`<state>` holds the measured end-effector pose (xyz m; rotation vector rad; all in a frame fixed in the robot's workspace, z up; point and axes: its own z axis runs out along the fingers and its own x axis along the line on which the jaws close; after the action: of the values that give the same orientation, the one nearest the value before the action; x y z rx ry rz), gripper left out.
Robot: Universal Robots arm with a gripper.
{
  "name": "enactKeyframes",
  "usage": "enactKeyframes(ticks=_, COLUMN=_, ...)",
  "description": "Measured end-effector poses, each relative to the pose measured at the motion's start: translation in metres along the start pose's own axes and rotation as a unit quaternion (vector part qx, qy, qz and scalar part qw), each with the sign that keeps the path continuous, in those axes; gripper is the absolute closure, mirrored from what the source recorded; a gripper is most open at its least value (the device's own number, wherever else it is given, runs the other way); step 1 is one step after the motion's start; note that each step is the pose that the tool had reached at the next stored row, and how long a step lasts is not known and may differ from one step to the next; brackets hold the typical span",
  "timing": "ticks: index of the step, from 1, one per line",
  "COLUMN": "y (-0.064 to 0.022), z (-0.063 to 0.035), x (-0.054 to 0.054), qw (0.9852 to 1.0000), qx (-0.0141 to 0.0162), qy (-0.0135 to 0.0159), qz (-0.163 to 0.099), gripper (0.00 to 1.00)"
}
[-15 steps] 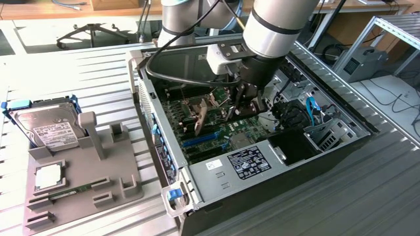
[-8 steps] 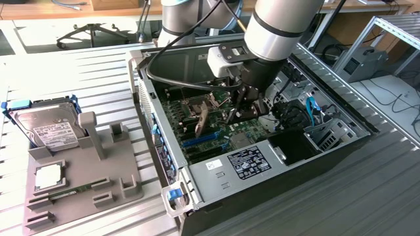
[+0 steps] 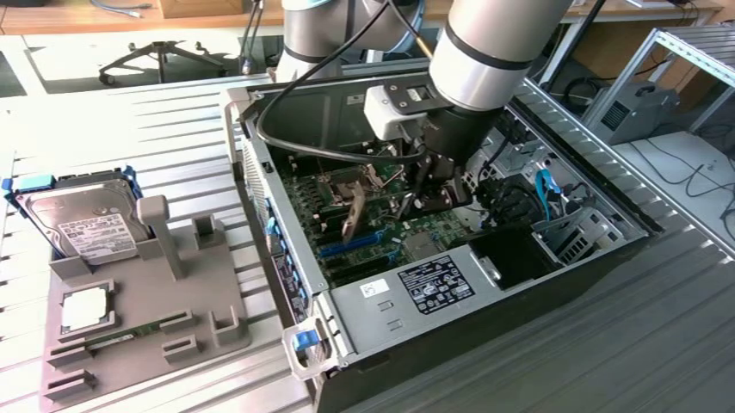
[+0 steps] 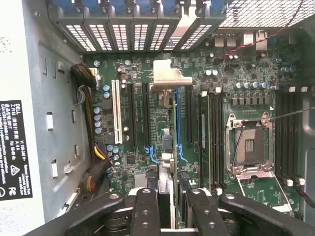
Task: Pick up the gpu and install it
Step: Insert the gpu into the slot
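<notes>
The gpu [image 4: 167, 81] stands edge-on inside the open computer case [image 3: 379, 305], its silver end bracket toward the rear slot covers. My gripper [image 4: 171, 184] is shut on the card's other end, one black finger [image 4: 145, 206] on each side. The card hangs over the long expansion slots of the green motherboard [image 4: 246, 98], lined up beside a blue slot [image 4: 178, 132]. Whether its edge touches a slot I cannot tell. In the exterior view the gripper [image 3: 425, 196] reaches down into the case, and the gpu [image 3: 356, 211] shows as a thin brown board.
An open processor socket [image 4: 248, 145] lies beside the slots, and a cable bundle [image 4: 83, 83] runs along the case wall. In the exterior view's left, a grey fixture [image 3: 150, 301] holds a silver hard drive [image 3: 86, 225] and a memory stick [image 3: 120, 337].
</notes>
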<state>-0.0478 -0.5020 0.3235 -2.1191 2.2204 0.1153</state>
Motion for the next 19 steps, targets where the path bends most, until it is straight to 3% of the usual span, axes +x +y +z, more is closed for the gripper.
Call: enactKeyframes(ticks=19, y=0.0023, z=0.0018, x=0.0101, qw=1.0, qx=0.0, qy=0.0, qz=0.0, gripper=0.73)
